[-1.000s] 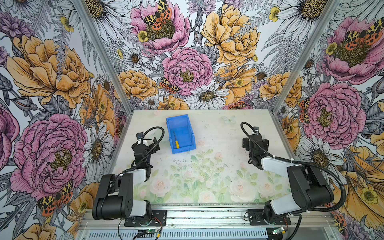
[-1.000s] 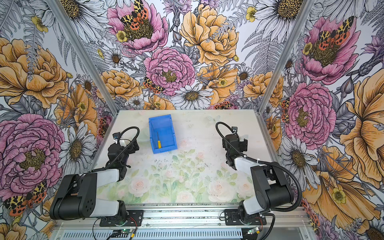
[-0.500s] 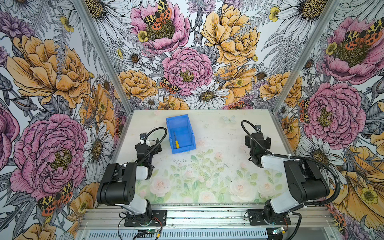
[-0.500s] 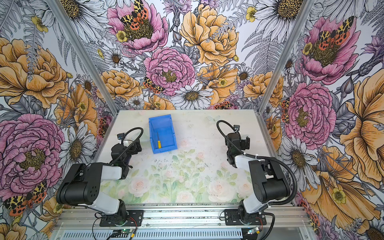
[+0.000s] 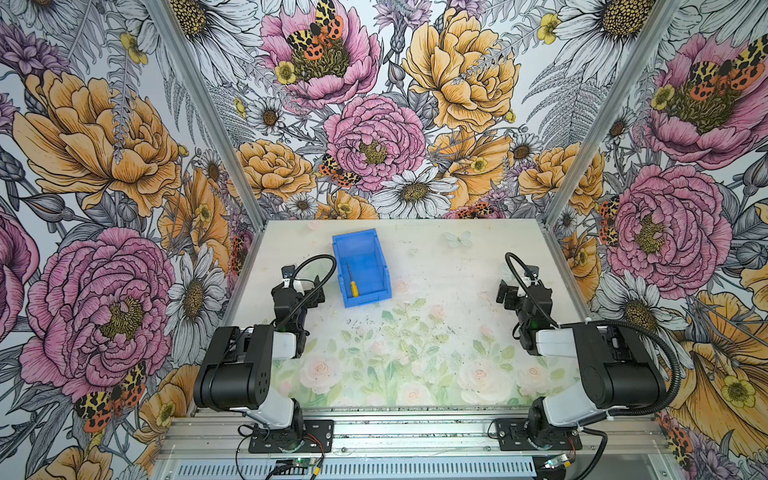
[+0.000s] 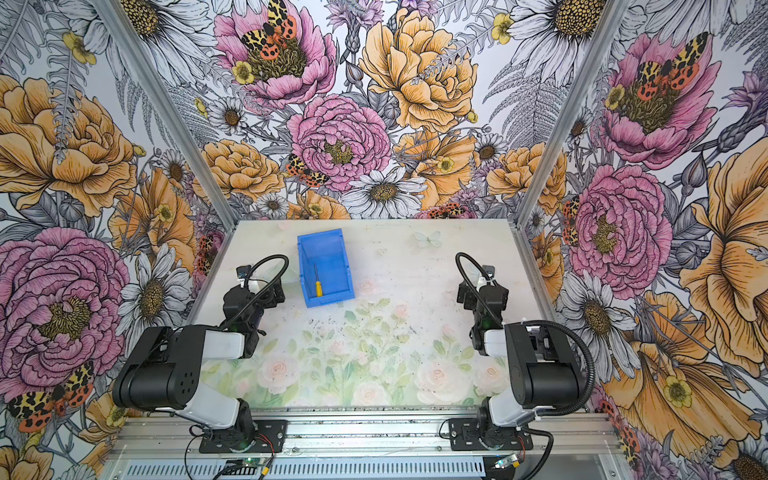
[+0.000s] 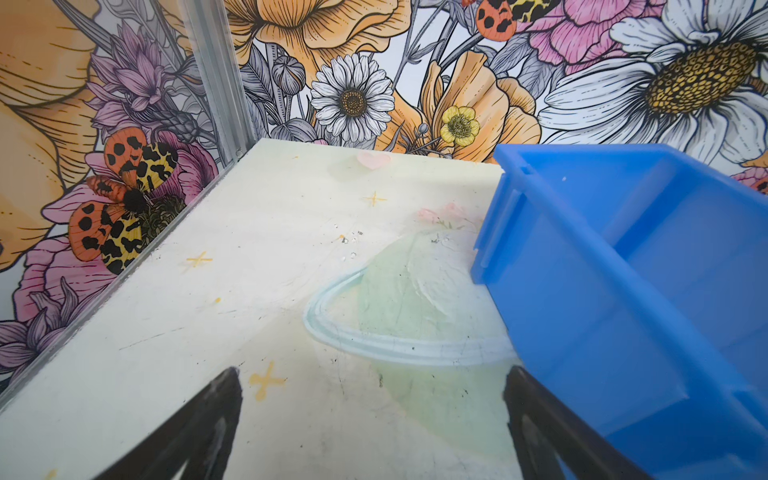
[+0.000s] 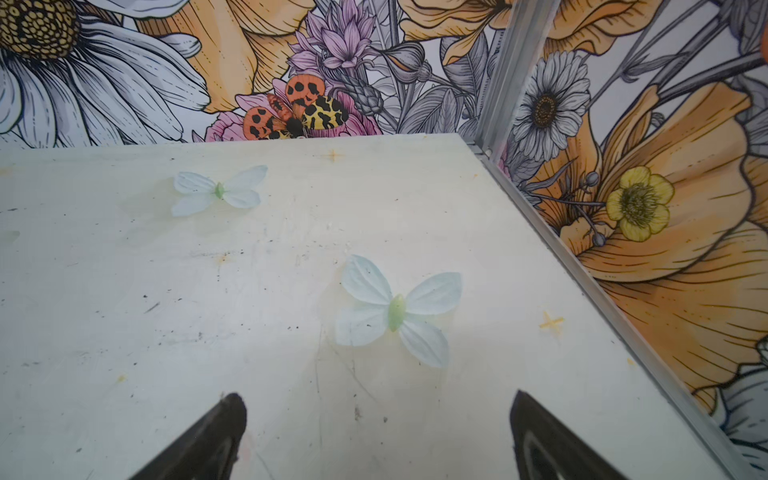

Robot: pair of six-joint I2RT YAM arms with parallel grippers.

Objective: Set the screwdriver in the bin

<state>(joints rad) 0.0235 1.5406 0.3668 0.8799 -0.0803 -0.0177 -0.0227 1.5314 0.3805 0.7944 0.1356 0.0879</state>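
Note:
The blue bin [image 5: 376, 245] [image 6: 338, 245] stands on the far left half of the table in both top views. Inside it, near its left wall, lies the yellow-handled screwdriver [image 5: 353, 284] [image 6: 318, 284]. The left gripper [image 5: 297, 291] [image 6: 259, 291] [image 7: 372, 384] is open and empty, low over the table just left of the bin [image 7: 582, 291]; its fingers [image 7: 216, 411] frame bare tabletop. The right gripper [image 5: 515, 291] [image 6: 478, 291] [image 8: 376, 409] is open and empty near the right edge, far from the bin. The screwdriver is hidden in both wrist views.
Floral walls with metal corner posts [image 5: 552, 216] [image 7: 220, 83] [image 8: 507, 75] close in the table on three sides. Both arms are folded back toward their bases [image 5: 286, 436] [image 5: 536, 436] at the front rail. Butterflies [image 8: 395, 311] are printed on the tabletop.
Both arms have pulled back toward their bases, folding lower. The bin and the screwdriver inside it have not moved. Both grippers remain open.

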